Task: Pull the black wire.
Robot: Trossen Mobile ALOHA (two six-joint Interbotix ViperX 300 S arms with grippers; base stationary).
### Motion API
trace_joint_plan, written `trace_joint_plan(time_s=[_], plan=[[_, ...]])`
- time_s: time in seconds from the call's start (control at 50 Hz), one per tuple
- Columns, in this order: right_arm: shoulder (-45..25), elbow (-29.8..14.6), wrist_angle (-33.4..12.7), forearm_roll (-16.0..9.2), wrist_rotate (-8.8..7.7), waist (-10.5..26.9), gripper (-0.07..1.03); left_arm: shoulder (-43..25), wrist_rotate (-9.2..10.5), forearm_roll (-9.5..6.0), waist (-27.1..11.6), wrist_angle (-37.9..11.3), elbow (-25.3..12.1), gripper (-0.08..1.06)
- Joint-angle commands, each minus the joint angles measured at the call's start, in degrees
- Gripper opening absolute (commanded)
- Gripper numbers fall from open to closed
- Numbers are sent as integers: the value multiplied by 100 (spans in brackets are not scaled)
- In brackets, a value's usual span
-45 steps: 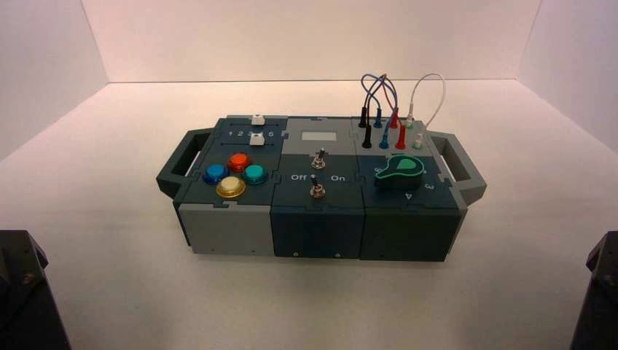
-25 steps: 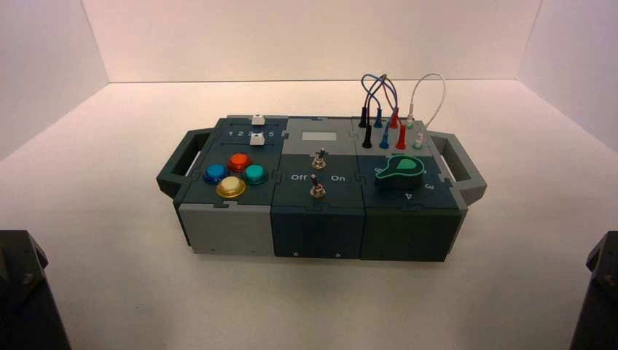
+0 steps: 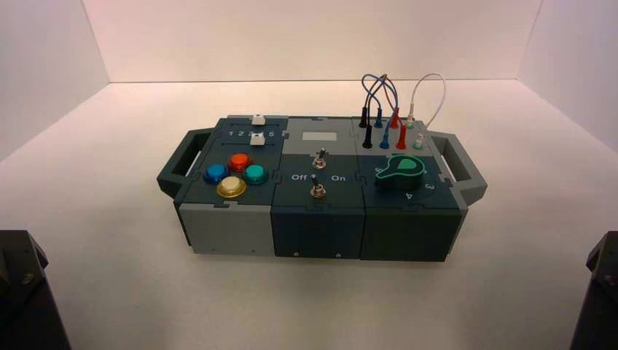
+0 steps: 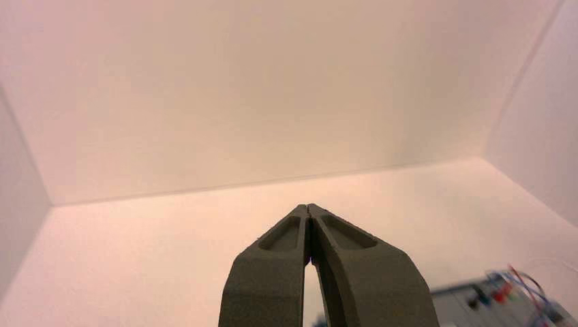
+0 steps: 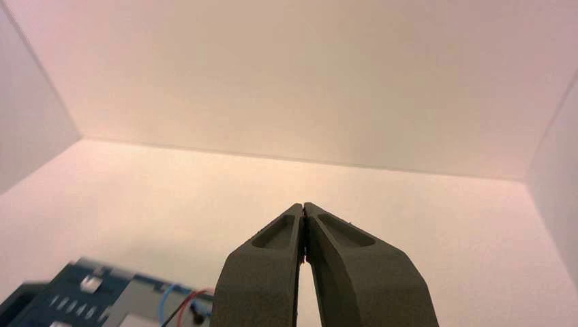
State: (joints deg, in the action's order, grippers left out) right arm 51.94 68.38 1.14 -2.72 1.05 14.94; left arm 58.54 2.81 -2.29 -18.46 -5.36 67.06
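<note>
The black wire (image 3: pixel 367 136) arches in a thin dark loop at the box's far right corner, with both black plugs standing in the box (image 3: pixel 321 219). It is the leftmost of the wires there. My left gripper (image 4: pixel 309 206) is shut and empty, moving at the near left. My right gripper (image 5: pixel 302 205) is shut and empty, moving at the near right. Only the dark arm bases show in the high view, the left arm (image 3: pixel 22 292) and the right arm (image 3: pixel 601 292).
Next to the black wire stand a blue-plugged wire (image 3: pixel 384 138), a red-plugged wire (image 3: pixel 400 138) and a white wire (image 3: pixel 430 91). A green knob (image 3: pixel 399 169), two toggle switches (image 3: pixel 318 175), coloured buttons (image 3: pixel 233 175) and two sliders (image 3: pixel 256 130) are on the box top. White walls enclose the table.
</note>
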Motion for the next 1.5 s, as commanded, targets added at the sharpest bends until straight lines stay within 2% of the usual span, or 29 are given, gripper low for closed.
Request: trace_joint_plan(time_s=[0.02, 0.16, 0.32, 0.44, 0.6, 0.66, 0.7, 0.8, 1.16, 1.28, 1.5], plan=[[-35, -193, -229, -88, 35, 105, -2, -18, 70, -18, -264, -325, -229, -3], [-62, -193, -483, -237, 35, 211, -2, -35, 193, -26, -589, -721, -255, -3], [-237, -229, -738, -378, 35, 387, -2, -123, 431, -105, -940, -1301, -272, -3], [-501, -264, -940, -466, 35, 721, -2, -272, 510, -211, -1266, -1538, -255, -3], [-1055, -413, -1134, -483, 35, 1336, -1, -571, 510, -229, -1477, -1564, -255, -3], [-1283, -483, -1160, -483, 35, 1547, 4, -668, 501, -229, -1485, -1564, -272, -3], [-1450, -545, -1187, -492, 35, 1696, 12, -747, 492, -229, -1494, -1564, -281, -3], [-1854, -686, -1239, -563, 35, 1881, 24, -888, 492, -229, -1494, -1564, -299, -3], [-3463, -1125, -1301, -580, -18, 2074, 38, -1046, 483, -220, -1512, -1477, -290, -3], [-3902, -1292, -1301, -554, -44, 2083, 39, -1046, 483, -220, -1512, -1468, -255, -3], [-4280, -1538, -1318, -554, -53, 2083, 39, -1046, 483, -220, -1512, -1468, -202, -3]])
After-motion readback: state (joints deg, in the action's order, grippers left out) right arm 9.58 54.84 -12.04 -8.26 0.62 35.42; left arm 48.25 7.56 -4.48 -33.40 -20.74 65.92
